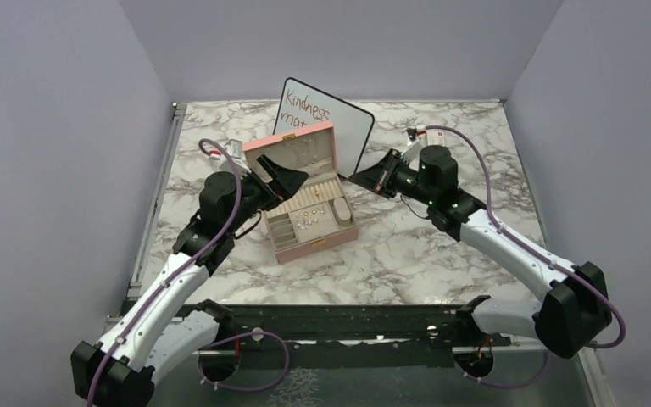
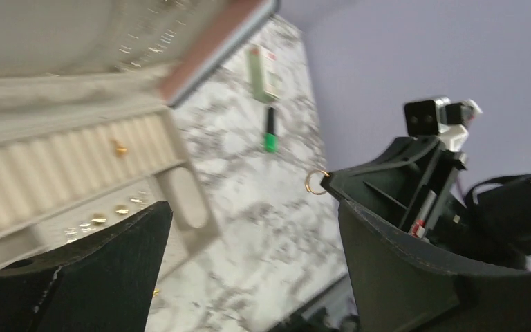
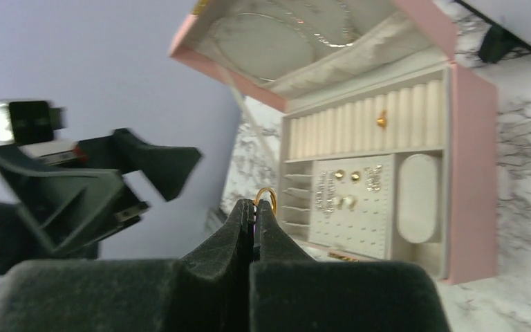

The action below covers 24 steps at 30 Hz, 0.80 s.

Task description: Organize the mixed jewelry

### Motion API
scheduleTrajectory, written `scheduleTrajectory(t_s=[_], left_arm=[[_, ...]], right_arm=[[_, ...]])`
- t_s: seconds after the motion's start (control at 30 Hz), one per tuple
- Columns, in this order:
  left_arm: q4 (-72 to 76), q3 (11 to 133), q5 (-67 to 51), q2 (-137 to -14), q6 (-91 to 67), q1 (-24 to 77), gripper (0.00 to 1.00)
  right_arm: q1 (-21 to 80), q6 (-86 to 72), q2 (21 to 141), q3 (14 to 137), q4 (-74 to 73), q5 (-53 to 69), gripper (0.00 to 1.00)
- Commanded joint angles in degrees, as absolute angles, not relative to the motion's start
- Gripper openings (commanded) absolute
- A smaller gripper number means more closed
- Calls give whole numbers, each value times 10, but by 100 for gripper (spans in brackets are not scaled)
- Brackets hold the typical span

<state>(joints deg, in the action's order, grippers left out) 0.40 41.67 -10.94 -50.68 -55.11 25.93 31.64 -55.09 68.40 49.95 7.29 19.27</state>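
A small gold ring (image 3: 265, 196) is pinched at the tips of my right gripper (image 3: 256, 207), which is shut on it in the air to the right of the open pink jewelry box (image 1: 314, 242). The left wrist view shows the same ring (image 2: 316, 182) at the tip of the right gripper (image 2: 332, 185). My left gripper (image 2: 254, 207) stands open with nothing between its fingers, above the box's left side (image 1: 284, 178). More of the mixed jewelry sits in the box: a gold piece in the ring rolls (image 3: 382, 121) and small studs on the pad (image 3: 346, 177).
A whiteboard (image 1: 339, 119) with handwriting leans behind the box. A green marker (image 2: 269, 131) and a white-green packet (image 2: 261, 69) lie on the marble table (image 1: 441, 246) beyond it. A thin gold piece (image 3: 339, 256) lies at the box's front edge. Purple walls enclose the table.
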Motion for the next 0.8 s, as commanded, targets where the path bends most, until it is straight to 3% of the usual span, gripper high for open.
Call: scheduleTrajectory(t_s=[0.0,0.3,0.77], left_arm=[[-148,454,113,-456,-408,258,92],[-103,426,238,-392,-280,258,92],[-90,403,248,-374,-271,257,92]], right_arm=[[326,-477,747,541,32,171,1],[383,-383,893,643,16,118,1],[419,-384,1023,695,46,91,1]])
